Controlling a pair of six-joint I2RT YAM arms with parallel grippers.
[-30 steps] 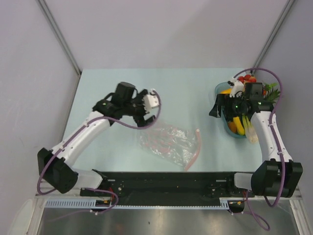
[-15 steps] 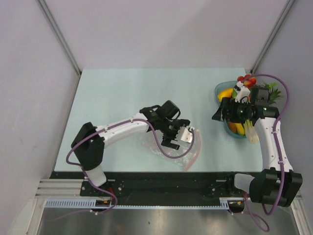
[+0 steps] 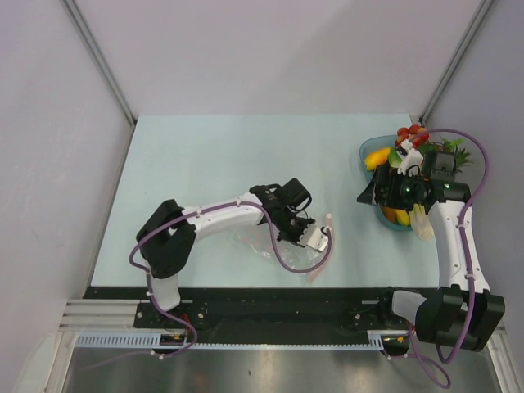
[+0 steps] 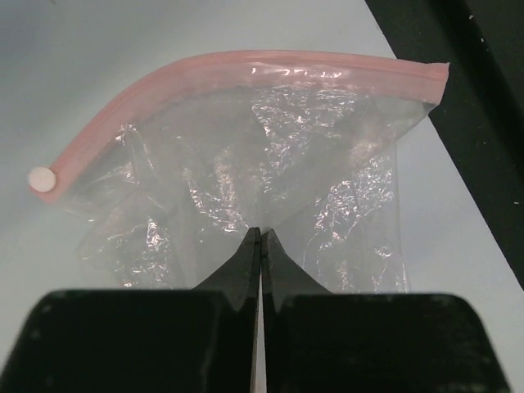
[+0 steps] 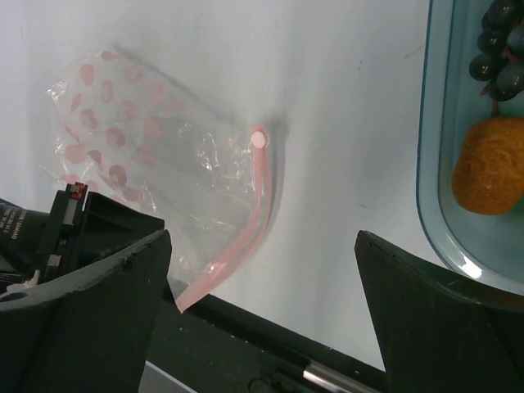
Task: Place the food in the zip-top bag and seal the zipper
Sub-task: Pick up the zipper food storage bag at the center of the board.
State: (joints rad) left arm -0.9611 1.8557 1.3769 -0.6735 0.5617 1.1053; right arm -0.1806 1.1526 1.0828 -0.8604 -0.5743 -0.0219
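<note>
Shut — left fingers [image 4: 239,277] above bag [image 4: 270,155].

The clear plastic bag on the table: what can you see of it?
The bag is clear, crinkly film with pink printed spots and a curved pink zipper strip ending in a small white disc. It lies empty on the pale table. The left pincer, shut, has its tips over it.
</note>
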